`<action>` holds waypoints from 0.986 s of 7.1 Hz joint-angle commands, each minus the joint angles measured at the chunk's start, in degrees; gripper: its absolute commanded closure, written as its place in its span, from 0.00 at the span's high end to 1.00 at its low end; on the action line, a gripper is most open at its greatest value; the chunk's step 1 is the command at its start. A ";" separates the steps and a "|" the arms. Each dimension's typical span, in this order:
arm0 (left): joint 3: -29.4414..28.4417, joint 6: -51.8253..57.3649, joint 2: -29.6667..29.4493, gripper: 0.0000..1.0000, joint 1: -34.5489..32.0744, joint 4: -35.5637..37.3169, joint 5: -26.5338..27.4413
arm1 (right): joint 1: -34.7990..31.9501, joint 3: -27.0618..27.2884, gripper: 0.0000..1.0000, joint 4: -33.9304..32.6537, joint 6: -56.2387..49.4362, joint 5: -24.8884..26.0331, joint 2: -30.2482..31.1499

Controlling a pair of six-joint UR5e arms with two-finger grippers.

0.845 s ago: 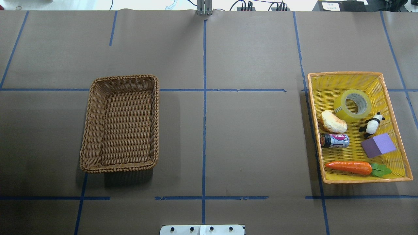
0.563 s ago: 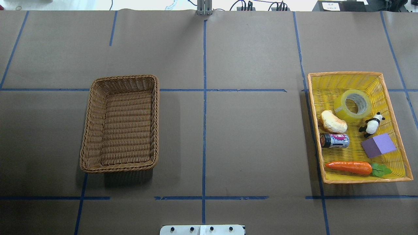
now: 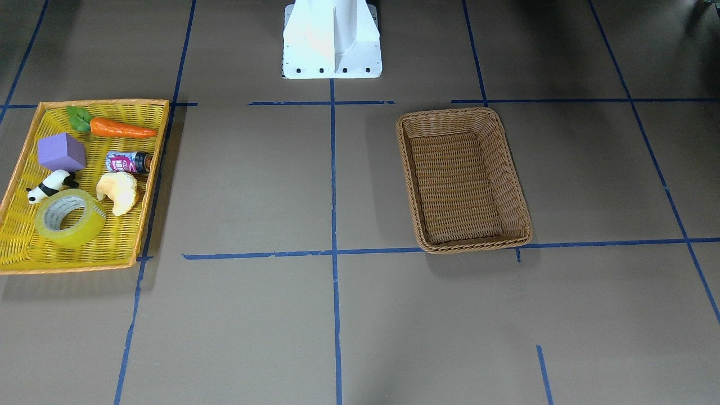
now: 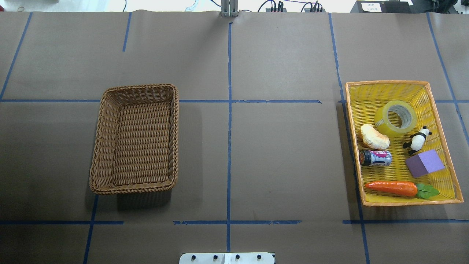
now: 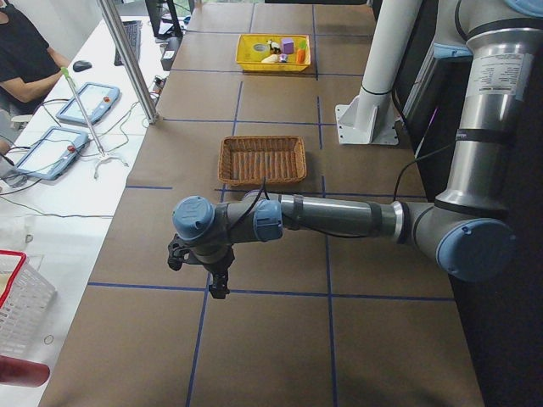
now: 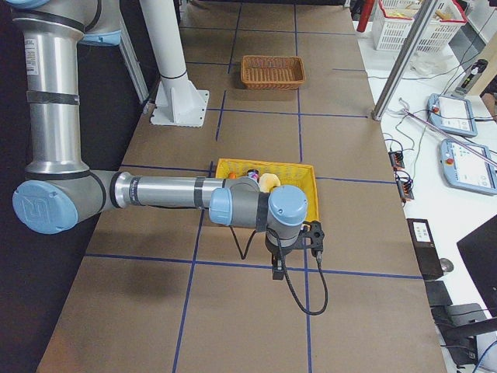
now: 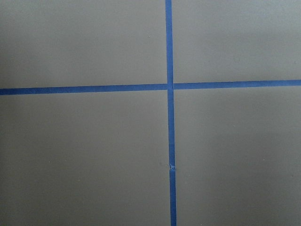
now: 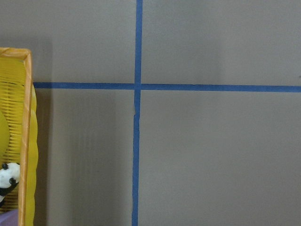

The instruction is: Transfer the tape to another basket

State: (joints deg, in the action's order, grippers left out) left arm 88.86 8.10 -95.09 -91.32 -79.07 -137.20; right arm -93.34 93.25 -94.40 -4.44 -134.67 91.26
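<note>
- The left gripper is seen only from the side, over bare table; it is open.
- The right gripper is held near the yellow tray; it is open too.
- The tape is laid flat in that tray, beside a toy panda.
- The basket is set well apart from the tray.
</note>
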 commanded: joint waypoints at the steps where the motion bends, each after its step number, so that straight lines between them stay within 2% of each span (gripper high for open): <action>1: -0.09 0.07 0.08 1.00 0.09 -0.03 0.00 | 0.35 0.09 1.00 0.00 0.04 -0.07 -0.64; 3: -0.26 -0.01 -0.01 1.00 0.09 -0.12 0.00 | 1.75 0.17 1.00 0.00 0.65 -0.15 -2.65; 5: -0.35 -0.19 0.08 1.00 0.00 -0.90 0.00 | 7.44 4.36 1.00 0.00 11.57 0.02 -4.15; 6: -0.53 -0.02 0.08 1.00 0.09 -0.91 0.00 | 9.65 6.92 1.00 -0.09 14.69 -0.24 -5.20; 7: -0.62 -0.02 -0.01 1.00 0.09 -0.91 0.00 | 10.89 7.12 1.00 -0.26 14.81 0.02 -8.52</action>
State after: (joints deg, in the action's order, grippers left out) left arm 88.38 8.04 -95.04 -91.25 -79.90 -137.21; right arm -84.59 99.00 -94.49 8.31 -134.76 85.70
